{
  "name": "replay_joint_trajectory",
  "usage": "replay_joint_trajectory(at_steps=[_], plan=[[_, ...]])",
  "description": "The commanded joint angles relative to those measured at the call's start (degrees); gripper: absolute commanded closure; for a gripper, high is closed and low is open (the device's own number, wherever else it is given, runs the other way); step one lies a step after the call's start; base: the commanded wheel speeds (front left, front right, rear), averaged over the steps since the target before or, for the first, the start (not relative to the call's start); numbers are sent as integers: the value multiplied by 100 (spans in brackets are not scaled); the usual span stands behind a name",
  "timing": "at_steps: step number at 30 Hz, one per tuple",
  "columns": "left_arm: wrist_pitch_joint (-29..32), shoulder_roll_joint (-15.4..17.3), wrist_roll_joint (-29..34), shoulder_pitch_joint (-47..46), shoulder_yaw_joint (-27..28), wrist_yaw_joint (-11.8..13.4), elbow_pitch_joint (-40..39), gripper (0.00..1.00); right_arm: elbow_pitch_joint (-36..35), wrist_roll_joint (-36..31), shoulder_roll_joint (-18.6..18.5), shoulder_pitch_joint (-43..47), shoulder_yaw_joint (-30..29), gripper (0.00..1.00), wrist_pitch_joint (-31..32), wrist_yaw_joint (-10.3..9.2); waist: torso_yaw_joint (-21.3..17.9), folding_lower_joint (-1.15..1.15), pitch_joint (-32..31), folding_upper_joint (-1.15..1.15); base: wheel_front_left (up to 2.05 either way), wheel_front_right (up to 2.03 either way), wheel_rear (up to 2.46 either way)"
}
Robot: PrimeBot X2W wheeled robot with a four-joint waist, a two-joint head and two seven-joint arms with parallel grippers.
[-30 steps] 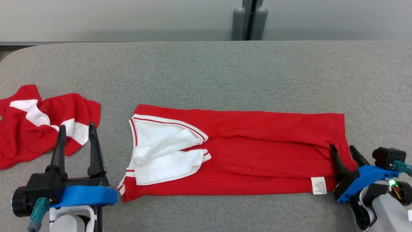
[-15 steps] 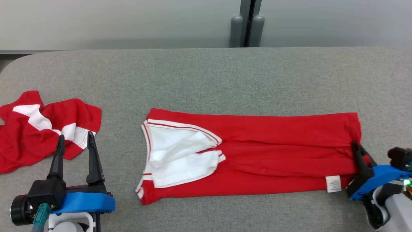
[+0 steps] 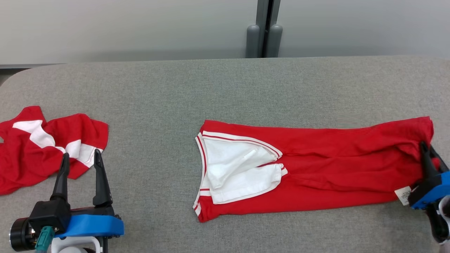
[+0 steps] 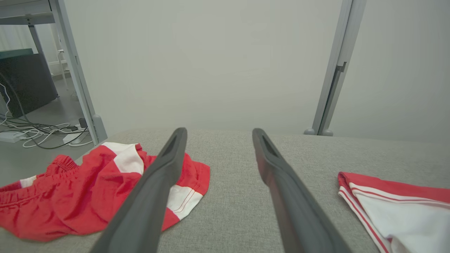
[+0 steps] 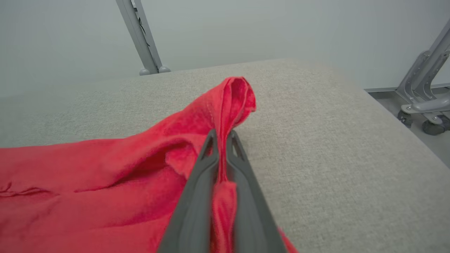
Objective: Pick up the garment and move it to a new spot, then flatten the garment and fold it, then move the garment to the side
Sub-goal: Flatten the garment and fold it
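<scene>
Table (image 3: 225,91) – long top with a rounded far-left corner. The far part is bare across its width, and a wide bare strip lies between the two pieces of clothing. In the right wrist view the top runs on flat well past the right gripper, with the floor beyond its edge.

Garment (image 3: 334,168) – red, folded into a long band, lying right of centre. The white sleeves (image 3: 239,172) are tucked at its left end, and its right end is bunched and lifted off the top.

Second garment (image 3: 38,140) – red and white, crumpled at the table's left edge, well apart from the first.

Left gripper (image 3: 81,154) – low at the near left, fingers pointing away and spread wide, holding nothing, tips just beside the crumpled piece.

Right gripper (image 5: 222,135) – at the near right, fingers pressed together, pinching the garment's right hem.

Surface and room – grey woven covering, pale wall behind, grey post (image 3: 263,31) at the far edge.

Label (image 3: 403,194) – white, at the garment's near right corner.
</scene>
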Motion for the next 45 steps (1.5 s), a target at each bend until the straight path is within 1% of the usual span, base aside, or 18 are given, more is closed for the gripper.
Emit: replay_joint_trajectory(at_steps=[1,7,13,17,21,26,31,38,43,44,45], plan=[[-25,-16,46,17,18,-24,11,0,-115,-13,110,53,55,100,25,1,-3,0,-14,0,0,0,0],[-25,-22,40,47,-17,-40,57,0,-851,-141,514,189,343,100,164,1,7,0,-75,0,0,0,0],[-25,-25,32,1,-88,-54,98,0,-1590,-329,933,236,720,100,451,1,83,0,-84,0,0,0,0],[-25,-26,0,-55,-125,-73,145,0,-1906,-419,1160,137,993,100,598,1,172,0,-76,0,0,0,0],[-25,-25,-3,-77,-166,-79,177,0,-2061,-474,1402,-1,1282,100,708,1,267,0,-73,0,0,0,0],[-25,-27,-16,-125,-275,-77,220,0,-2089,-480,1702,-135,1681,100,752,1,418,0,-67,0,0,0,0],[-25,-26,-76,-209,-379,-46,244,0,-1968,-434,1910,-306,2030,100,759,1,601,0,-9,0,0,0,0],[-25,-26,-156,-347,-508,-7,292,0,-1683,-376,2030,-535,2256,100,704,1,805,0,113,0,0,0,0],[-25,-27,-220,-406,-620,37,326,0,-1297,-259,2047,-650,2406,100,700,1,908,0,172,0,0,0,0],[-25,-26,-225,-424,-616,29,346,0,-1205,-235,2049,-665,2443,90,703,1,917,0,180,0,0,0,0],[-25,-27,-223,-442,-612,19,359,0,-1157,-172,2053,-681,2480,0,663,1,921,0,187,0,0,0,0]])
